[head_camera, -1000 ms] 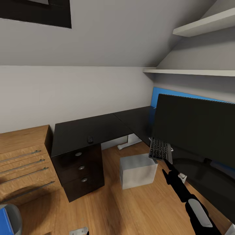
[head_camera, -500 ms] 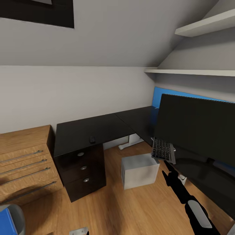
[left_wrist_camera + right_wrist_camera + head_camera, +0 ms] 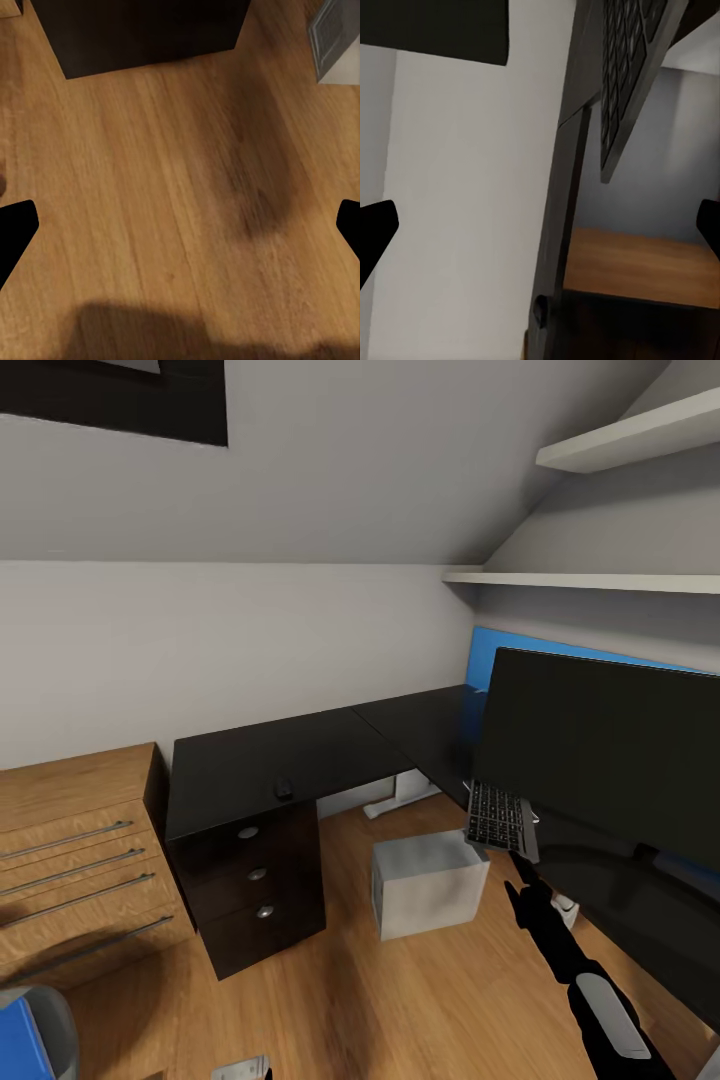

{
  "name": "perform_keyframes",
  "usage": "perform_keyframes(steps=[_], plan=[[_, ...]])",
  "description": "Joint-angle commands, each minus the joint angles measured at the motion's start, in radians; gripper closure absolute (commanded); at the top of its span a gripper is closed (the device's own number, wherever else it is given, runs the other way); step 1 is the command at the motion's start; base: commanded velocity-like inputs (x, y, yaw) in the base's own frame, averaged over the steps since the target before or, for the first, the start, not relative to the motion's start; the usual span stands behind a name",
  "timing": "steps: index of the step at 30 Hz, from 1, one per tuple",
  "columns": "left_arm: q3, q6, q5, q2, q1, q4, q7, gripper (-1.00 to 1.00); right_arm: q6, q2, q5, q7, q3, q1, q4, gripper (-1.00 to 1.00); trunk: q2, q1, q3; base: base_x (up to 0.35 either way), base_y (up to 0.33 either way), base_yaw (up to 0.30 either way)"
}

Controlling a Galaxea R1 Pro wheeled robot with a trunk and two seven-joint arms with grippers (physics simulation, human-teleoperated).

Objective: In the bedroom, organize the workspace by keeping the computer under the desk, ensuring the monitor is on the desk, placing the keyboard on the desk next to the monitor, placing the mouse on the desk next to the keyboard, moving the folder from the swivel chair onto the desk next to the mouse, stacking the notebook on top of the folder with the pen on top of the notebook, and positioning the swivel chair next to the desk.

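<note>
The long black desk (image 3: pixel 280 760) runs along the wall and turns right under the wide black monitor (image 3: pixel 600 750). The grey keyboard (image 3: pixel 500 817) lies tilted at the desk's edge in front of the monitor, and its keys (image 3: pixel 630 82) show just beyond my right gripper (image 3: pixel 516 865), which is open (image 3: pixel 540 232) right below it. The small black mouse (image 3: pixel 284 788) sits above the drawers. The grey computer (image 3: pixel 428 882) stands on the floor by the desk. At the lower left, the blue folder (image 3: pixel 20 1045) rests on the grey swivel chair (image 3: pixel 45 1010). My left gripper (image 3: pixel 180 225) hangs open over the floor.
A light wooden drawer cabinet (image 3: pixel 70 860) stands left of the desk's black drawers (image 3: pixel 255 875). Two white shelves (image 3: pixel 600 582) jut out above the monitor, with a blue panel (image 3: pixel 515 648) behind it. Wooden floor (image 3: pixel 400 1000) lies between me and the desk.
The head view shifted slightly, then held still. My right arm has shifted a little to the right by the keyboard, which has stayed where it was.
</note>
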State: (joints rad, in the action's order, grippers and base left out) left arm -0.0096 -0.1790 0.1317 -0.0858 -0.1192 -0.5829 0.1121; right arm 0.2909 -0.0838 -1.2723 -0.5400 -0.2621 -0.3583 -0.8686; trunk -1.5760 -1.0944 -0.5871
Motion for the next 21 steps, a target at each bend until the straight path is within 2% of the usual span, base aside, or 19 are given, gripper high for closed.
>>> perform_keyframes(steps=[1,21], plan=[[-0.001,-0.004,0.009,0.000,0.000,0.000,0.001,-1.00,0.009,0.000,-0.010,-0.004,-0.002,-0.001,0.000,-1.00,0.000,0.000,-0.001,0.000,0.000,0.000],[-0.001,-0.004,0.009,0.000,0.000,0.003,0.001,-1.00,0.007,-0.002,-0.009,-0.020,0.000,-0.001,0.000,-1.00,0.000,0.000,-0.001,0.000,0.000,0.000]])
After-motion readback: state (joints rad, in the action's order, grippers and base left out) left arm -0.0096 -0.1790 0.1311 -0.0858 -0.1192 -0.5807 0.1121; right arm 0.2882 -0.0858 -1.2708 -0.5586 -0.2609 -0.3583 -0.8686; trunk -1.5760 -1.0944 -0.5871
